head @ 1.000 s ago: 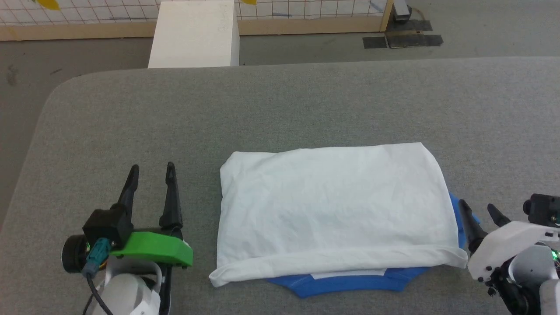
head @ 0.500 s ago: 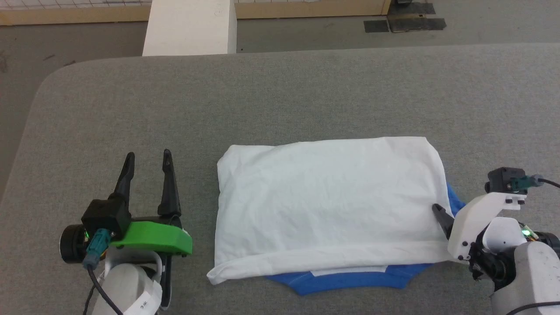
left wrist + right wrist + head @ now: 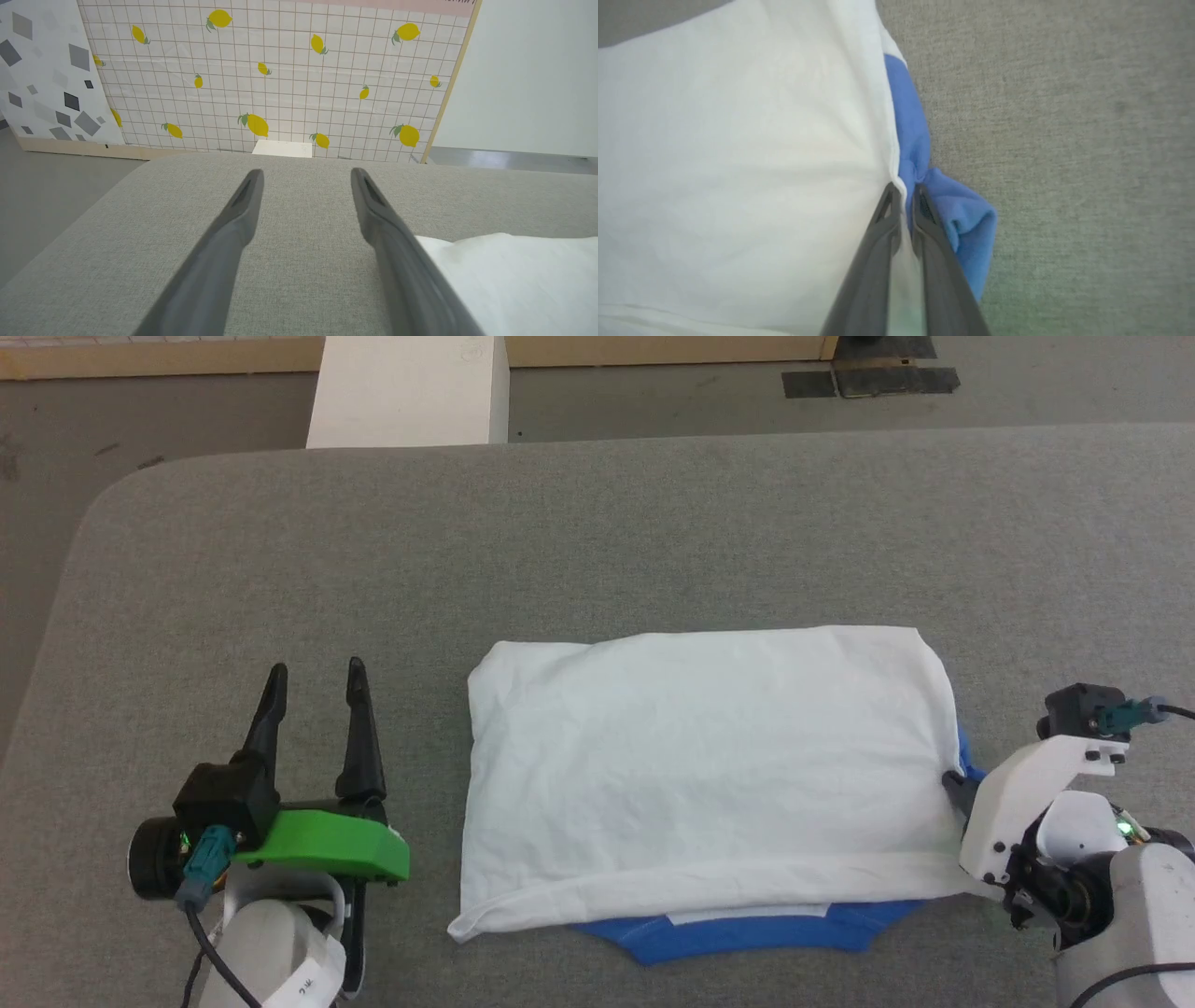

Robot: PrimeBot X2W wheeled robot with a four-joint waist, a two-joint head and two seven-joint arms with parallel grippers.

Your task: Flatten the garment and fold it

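The garment [image 3: 709, 765] lies folded into a white rectangle on the grey table [image 3: 579, 541], with blue sleeve cloth and the blue neckband [image 3: 738, 935] peeking out at the near edge. My right gripper [image 3: 950, 782] is shut on the garment's right edge; in the right wrist view [image 3: 903, 191] its fingers pinch the white hem beside a blue sleeve fold [image 3: 957, 210]. My left gripper [image 3: 313, 677] stands open over bare table left of the garment, with nothing between its fingers [image 3: 306, 175]. The garment's white corner [image 3: 509, 275] shows at the lower right of the left wrist view.
A white box [image 3: 406, 392] stands on the floor beyond the table's far edge. A lemon-print tiled panel [image 3: 280, 79] stands behind it. The table's rounded far-left corner [image 3: 121, 495] is near my left arm.
My right gripper went from open beside the garment's right edge to shut on that edge. The left gripper stayed still. The head camera tilted down a little.
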